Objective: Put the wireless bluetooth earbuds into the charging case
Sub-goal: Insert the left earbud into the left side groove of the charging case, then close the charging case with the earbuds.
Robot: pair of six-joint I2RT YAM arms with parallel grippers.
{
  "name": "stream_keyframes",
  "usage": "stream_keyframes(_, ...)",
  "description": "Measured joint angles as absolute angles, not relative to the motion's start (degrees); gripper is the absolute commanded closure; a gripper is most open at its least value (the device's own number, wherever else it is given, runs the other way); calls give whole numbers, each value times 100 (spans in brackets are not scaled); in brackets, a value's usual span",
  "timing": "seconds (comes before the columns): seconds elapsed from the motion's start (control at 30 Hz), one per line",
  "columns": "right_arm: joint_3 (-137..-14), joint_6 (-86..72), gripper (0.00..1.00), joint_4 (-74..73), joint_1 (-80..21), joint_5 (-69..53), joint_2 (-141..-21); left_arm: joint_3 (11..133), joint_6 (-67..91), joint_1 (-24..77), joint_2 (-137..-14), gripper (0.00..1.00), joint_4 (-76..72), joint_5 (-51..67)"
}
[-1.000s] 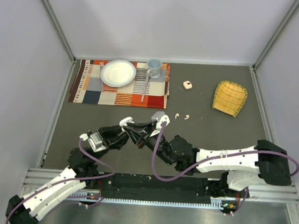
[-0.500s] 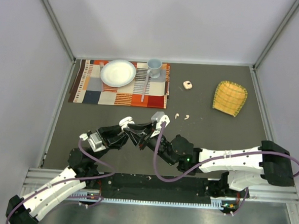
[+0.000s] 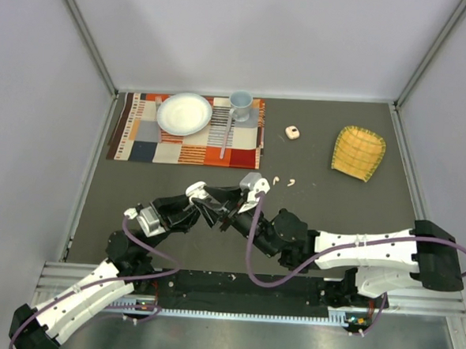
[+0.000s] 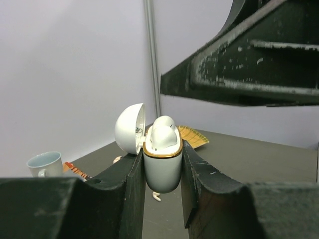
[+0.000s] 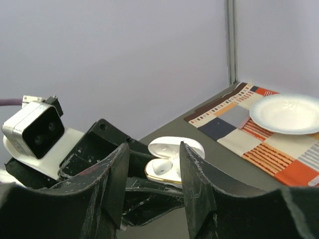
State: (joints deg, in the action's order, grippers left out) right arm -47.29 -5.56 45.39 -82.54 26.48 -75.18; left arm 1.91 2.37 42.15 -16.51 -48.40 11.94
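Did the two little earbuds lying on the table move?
No. The loose earbuds lie where they were, the same gap from the placemat corner.

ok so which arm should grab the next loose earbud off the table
Right. The left gripper is shut on the open charging case, so it is busy. The right gripper is open and empty, and the loose earbuds lie just beyond it.

Open white case (image 4: 162, 169) with earbud (image 4: 162, 133) seated; 2 earbuds (image 3: 277, 179) lie loose.
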Motion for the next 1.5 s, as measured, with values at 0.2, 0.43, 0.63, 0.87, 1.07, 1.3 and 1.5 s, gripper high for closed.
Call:
stream_keyframes(0.2,-4737,-322,42,4539,-8261,2812,-7177,191,233,4215,-1651,100,-4840,1194)
stream_keyframes(0.43,-4888,-257,9,4189,-8267,3529,-6825,191,178,4215,-1651,100,-4840,1214)
stream_keyframes(0.63,-4904,-548,4,3483,-8147,4093,-6506,191,169,4215,-1651,100,-4823,1321)
stream_keyframes(0.87,-5437,-1918,1,1214,-7091,3815,-6230,191,150,4215,-1656,100,-4731,1656)
stream_keyframes(1.07,-4915,-2193,1,1028,-6904,3284,-5461,191,134,4215,-1835,100,-4663,2095)
stream_keyframes(1.3,-4886,-2368,1,751,-6729,2729,-5260,191,134,4215,-2386,100,-4633,2858)
stream_keyframes(1.5,-5441,-2381,1,305,-6724,2104,-5894,191,185,4215,-2982,100,-4797,3312)
